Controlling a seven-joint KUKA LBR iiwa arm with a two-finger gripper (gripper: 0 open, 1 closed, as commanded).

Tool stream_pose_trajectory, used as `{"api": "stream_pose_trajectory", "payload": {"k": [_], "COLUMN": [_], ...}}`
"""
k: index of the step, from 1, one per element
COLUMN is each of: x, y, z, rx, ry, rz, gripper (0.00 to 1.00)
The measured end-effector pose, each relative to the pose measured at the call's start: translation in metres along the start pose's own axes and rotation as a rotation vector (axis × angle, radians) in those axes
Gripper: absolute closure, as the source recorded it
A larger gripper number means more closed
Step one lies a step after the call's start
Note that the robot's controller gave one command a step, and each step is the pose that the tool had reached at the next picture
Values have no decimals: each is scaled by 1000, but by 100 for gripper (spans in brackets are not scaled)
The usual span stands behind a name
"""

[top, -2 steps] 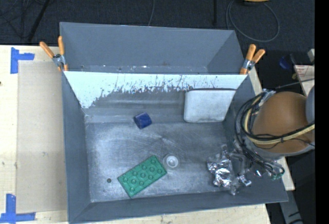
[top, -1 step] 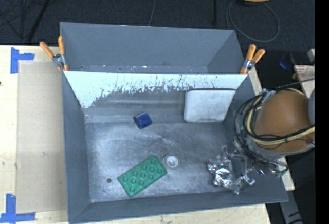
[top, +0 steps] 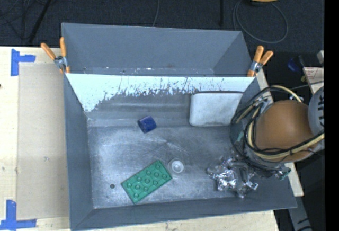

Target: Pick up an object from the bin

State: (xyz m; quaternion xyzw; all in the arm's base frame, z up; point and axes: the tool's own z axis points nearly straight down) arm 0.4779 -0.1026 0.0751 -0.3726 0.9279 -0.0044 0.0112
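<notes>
The gripper (top: 244, 176) is down in the near right corner of the grey metal bin (top: 153, 52), under the arm's smooth orange-brown cover (top: 283, 126) and its loops of black and yellow cable. Its tip is sunk into a wad of crumpled silver foil (top: 222, 174), shiny and jagged with many small creases. The wad spreads from under the tip towards the left and touches it on that side. The foil and dark wrist parts hide the tip, so I cannot tell whether the gripper is released or clenched, nor whether it has the foil in its grasp.

Left of the gripper, past the foil, lies a small round clear cap (top: 176, 166). Just beyond it is a flat green plate (top: 145, 181) with rows of studs, rectangular and set at a slant. Behind the gripper, against the back wall, rests a pale rectangular pad (top: 214, 108) with rounded corners, perhaps foam. A small blue block (top: 146, 124) sits well apart, far left and back.

The floor is scuffed, dull metal. The right and near walls slope up close beside the gripper, while bare floor opens to its left and behind.
</notes>
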Motion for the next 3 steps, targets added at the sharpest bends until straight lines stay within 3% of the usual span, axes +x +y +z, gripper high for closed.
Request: {"api": "stream_pose_trajectory", "payload": {"k": [1,2,3], "x": [-3,-3,-6], "y": [-2,-1,-2], "z": [-1,-2,-71], "rx": [-9,-13,-12], "ry": [9,12,13], "rz": [-2,-3,-1], "gripper": [0,100,100]}}
